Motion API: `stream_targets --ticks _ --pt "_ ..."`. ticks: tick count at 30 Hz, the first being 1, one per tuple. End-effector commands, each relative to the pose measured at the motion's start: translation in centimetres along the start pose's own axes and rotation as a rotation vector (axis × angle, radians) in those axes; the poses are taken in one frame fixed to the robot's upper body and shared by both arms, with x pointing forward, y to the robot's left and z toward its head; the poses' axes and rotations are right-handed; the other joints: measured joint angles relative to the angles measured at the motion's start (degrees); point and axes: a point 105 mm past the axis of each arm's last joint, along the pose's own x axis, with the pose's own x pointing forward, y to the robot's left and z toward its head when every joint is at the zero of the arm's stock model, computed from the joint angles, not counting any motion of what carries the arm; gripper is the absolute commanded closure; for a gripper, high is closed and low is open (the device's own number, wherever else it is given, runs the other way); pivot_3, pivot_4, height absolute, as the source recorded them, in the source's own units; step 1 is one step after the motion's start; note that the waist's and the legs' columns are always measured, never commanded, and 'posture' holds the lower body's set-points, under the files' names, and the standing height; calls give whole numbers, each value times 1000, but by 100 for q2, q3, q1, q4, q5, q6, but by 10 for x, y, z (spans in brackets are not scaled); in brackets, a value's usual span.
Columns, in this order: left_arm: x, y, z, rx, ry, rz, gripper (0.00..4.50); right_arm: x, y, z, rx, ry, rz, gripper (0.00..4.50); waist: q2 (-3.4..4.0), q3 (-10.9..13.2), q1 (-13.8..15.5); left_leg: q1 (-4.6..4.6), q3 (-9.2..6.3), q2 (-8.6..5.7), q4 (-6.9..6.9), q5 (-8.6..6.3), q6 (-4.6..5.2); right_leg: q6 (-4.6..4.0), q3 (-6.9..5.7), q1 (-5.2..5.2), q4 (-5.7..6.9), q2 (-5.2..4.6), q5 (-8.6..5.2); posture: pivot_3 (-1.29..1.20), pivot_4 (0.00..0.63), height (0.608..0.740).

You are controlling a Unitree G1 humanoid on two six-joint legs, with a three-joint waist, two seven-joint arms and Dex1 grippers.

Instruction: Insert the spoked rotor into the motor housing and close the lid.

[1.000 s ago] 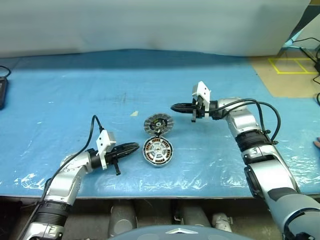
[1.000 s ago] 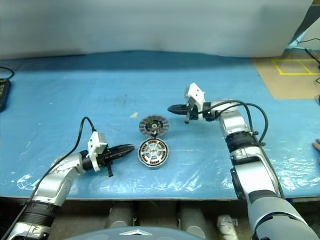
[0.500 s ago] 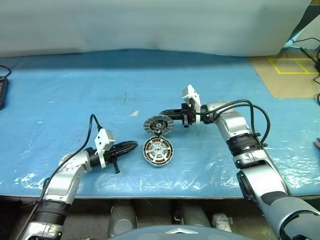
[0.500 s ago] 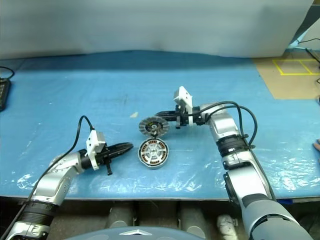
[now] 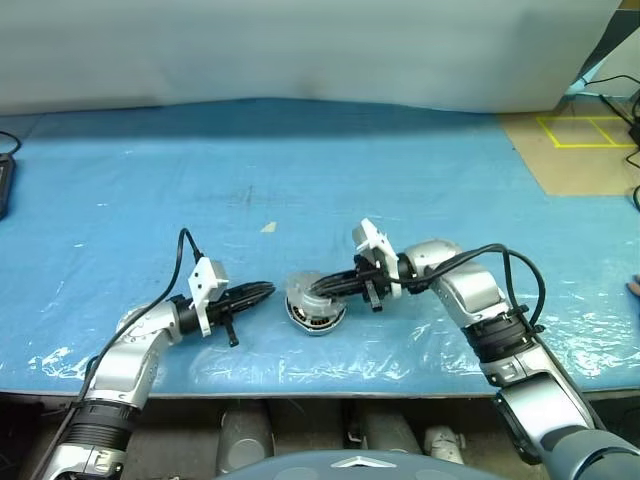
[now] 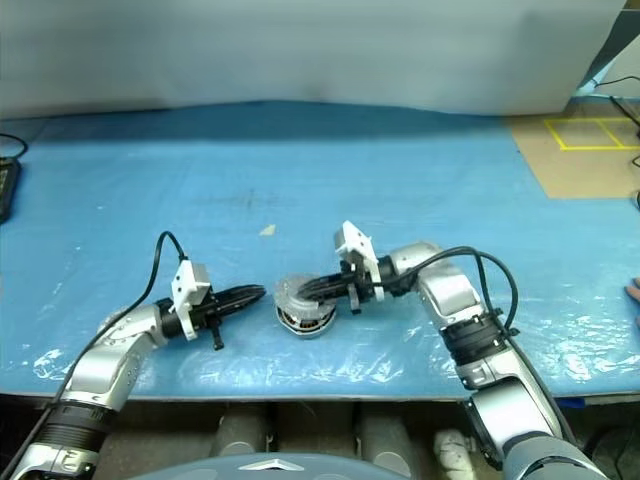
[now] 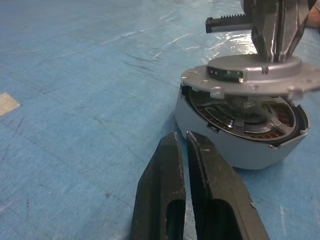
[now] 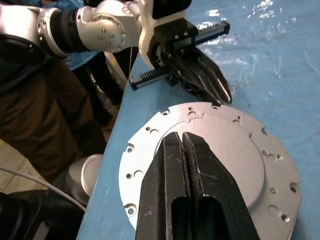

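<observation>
Two closed grippers flank the motor housing [image 7: 240, 135]: the right gripper [image 5: 322, 289], fingers pressed together, has swept the lid [image 7: 255, 80] from beside to above it, nearly closing; the left gripper [image 5: 262, 292], also shut, waits alongside.

A blue plastic sheet [image 5: 150, 170] covers the table, yellow tape [image 5: 575, 131] marking the floor beyond.

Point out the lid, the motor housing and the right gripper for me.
lid [image 7: 260, 80]: left wrist view, on its flat silver top face.
motor housing [image 7: 235, 147]: left wrist view, on its pale outer side wall.
right gripper [image 5: 318, 287]: left eye view, at the shut fingertips over the lid.
</observation>
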Motion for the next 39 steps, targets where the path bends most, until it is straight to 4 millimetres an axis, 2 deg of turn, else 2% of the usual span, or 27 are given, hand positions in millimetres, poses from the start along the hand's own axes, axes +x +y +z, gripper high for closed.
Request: stream_targets --ticks 1,12,16,20,24,26,28,38,39 --pt "-4 1 12 34 -26 12 4205 4 4 1 -6 -14 21 4465 0 0 -2 1 0 0 -1 0 1 0 0 0 0 0 0 0 150 740" --pt "-6 -2 11 27 -22 12 4205 3 -2 -34 0 83 -20 4465 -1 -1 -10 12 0 0 -1 -2 3 0 1 9 -1 0 0 0 150 740" --pt "-5 -2 10 27 -22 9 4205 0 -9 -45 -87 132 -73 4465 -2 -2 -15 29 0 3 -1 -2 3 0 3 22 -1 -1 0 0 150 740" --pt "-3 -3 9 28 -24 4 4205 -5 -13 -36 -140 103 -104 4465 -4 -3 -24 47 0 2 -2 -3 3 2 5 38 -1 -2 -1 0 150 740" --pt "-2 -3 9 30 -26 2 4205 -8 -14 -11 -183 56 -110 4465 -4 -3 -25 46 0 1 -4 -3 3 2 7 37 -2 -2 -1 0 150 740" --pt "-2 -2 9 32 -24 2 4205 -6 -16 9 -250 -4 -142 4089 -4 -3 -26 44 0 1 -8 -3 3 2 6 36 -7 -1 -1 0 150 740" --pt "-1 -2 8 31 -21 -2 4205 -5 -14 19 -297 -28 -145 3583 -4 -3 -33 32 0 -1 -11 -3 3 2 5 23 -9 0 -1 0 150 740" --pt "-1 -4 6 26 -21 -4 4205 -1 -8 29 -288 -95 -119 132 -3 -2 -35 7 0 -3 -17 -2 3 2 0 7 -17 1 0 0 150 740" --pt "-1 -4 6 25 -20 -5 4205 0 -8 27 -284 -89 -113 38 -3 -2 -35 7 0 -3 -17 -2 3 1 1 7 -17 0 0 0 150 740"
